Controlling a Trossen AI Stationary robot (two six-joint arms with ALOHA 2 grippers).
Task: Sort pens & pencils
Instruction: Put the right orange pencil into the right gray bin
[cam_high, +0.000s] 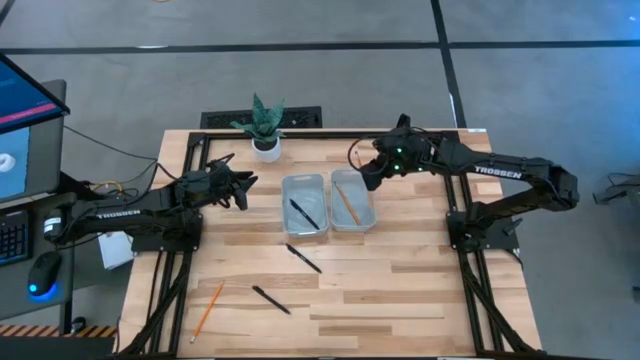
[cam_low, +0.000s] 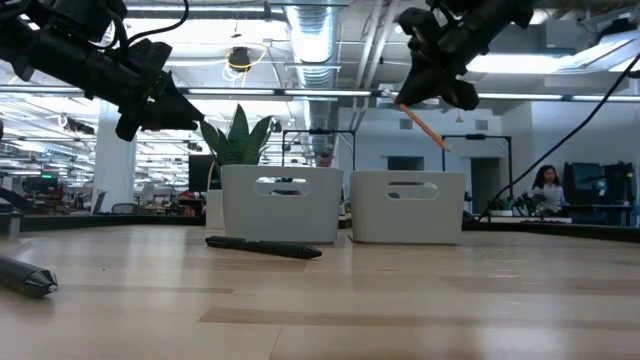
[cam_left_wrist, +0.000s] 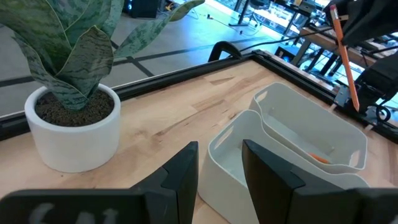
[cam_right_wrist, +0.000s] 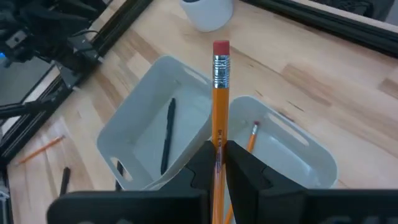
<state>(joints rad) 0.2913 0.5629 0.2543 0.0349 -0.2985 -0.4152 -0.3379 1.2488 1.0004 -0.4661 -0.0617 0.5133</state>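
Pinching a pencil (cam_right_wrist: 221, 106) upright above the right bin (cam_high: 352, 201), right gripper (cam_right_wrist: 219, 163) poised for dropping; left gripper (cam_left_wrist: 219, 167) spread, idle beside the left bin (cam_high: 304, 205).

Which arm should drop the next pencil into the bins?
Right. The right gripper is shut on a pencil above the right bin, which already has a pencil inside. The left gripper is open and holds nothing, beside the left bin with a pen.

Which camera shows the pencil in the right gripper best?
Right wrist view: the held pencil fills the centre, eraser up, over the bins. Low view shows it small beneath the right gripper; left wrist shows it off to one side; high hides part of it.
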